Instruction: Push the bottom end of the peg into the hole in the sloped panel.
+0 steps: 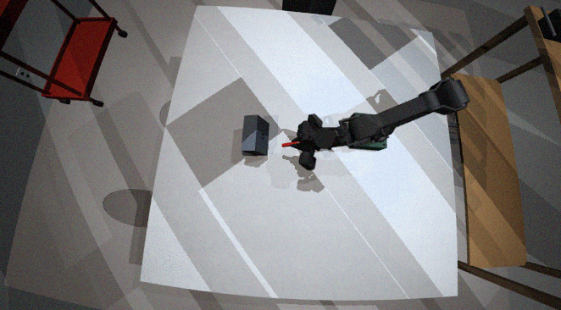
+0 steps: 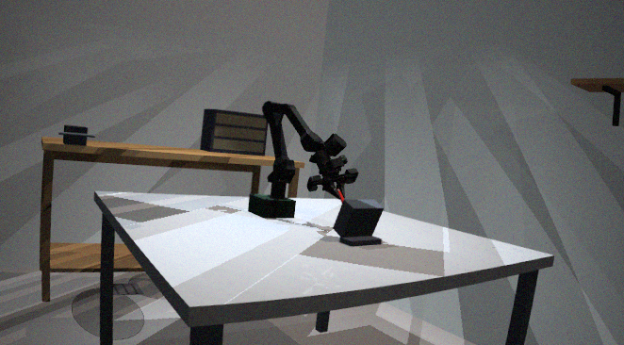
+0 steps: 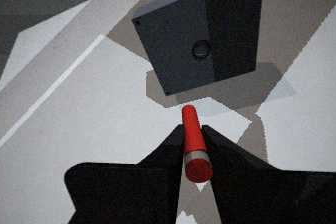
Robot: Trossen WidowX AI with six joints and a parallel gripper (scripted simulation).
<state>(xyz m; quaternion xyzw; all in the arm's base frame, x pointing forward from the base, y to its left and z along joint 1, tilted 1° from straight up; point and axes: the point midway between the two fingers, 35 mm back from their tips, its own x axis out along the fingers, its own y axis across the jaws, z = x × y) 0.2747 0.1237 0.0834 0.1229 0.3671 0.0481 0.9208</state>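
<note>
The arm [image 2: 302, 131] reaches out from its base and bends down, its gripper [image 3: 191, 145] tilted forward, fingers clamped on the peg [image 3: 194, 142].

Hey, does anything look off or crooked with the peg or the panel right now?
Nothing stands out. The red peg sits straight between the fingers of the gripper, tip aimed toward the sloped panel but not yet in its round hole. The panel rests squarely on the table.
</note>
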